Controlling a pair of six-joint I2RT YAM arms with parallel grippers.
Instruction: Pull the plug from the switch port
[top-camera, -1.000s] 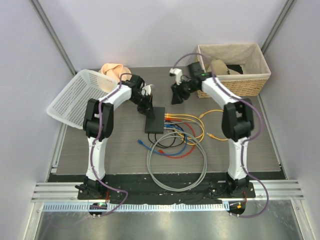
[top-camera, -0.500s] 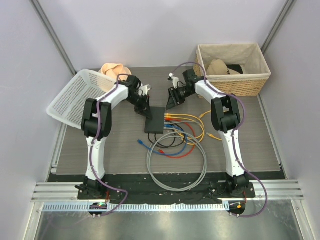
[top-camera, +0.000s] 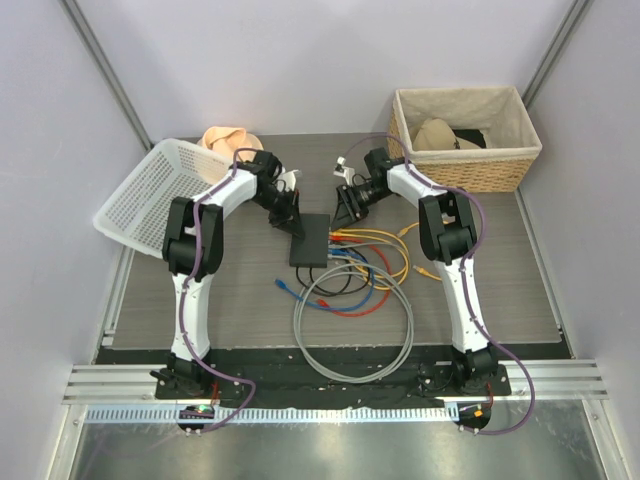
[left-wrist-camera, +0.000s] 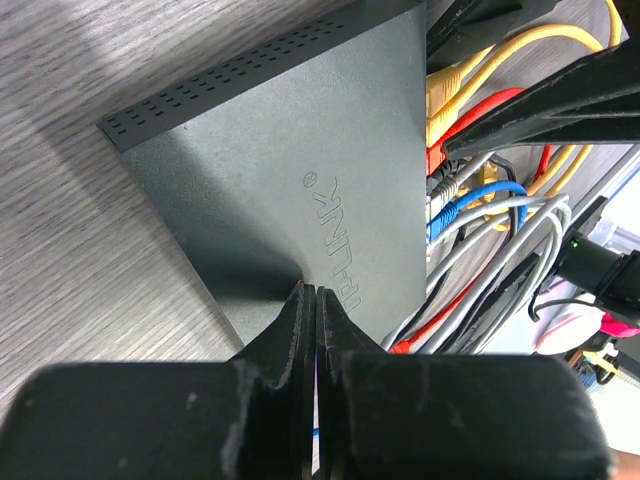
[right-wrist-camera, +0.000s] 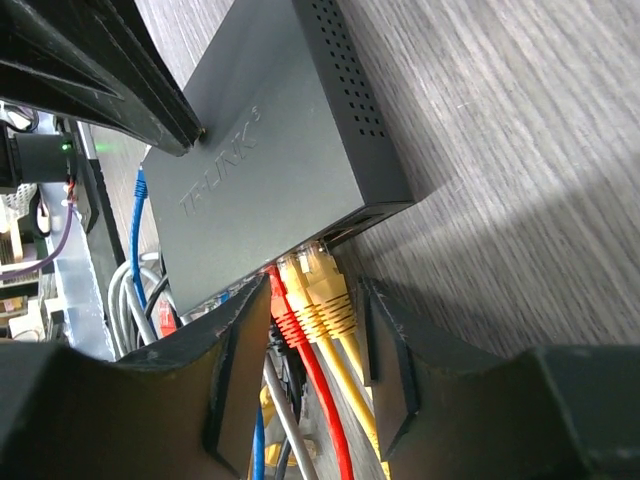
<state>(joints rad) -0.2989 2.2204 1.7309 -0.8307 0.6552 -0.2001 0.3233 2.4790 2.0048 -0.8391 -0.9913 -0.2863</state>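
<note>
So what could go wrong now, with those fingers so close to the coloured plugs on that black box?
1. The right fingers stand open around two yellow plugs and a red plug together, so closing might grab the wrong one or several.
2. The left fingers, shut, seem to pin the switch only by their tips near one edge; a hard pull could make it slide or swivel.

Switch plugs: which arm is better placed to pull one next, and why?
Right: the right end effector, open, straddles the yellow plugs at the switch; the left end effector is shut atop it.
</note>
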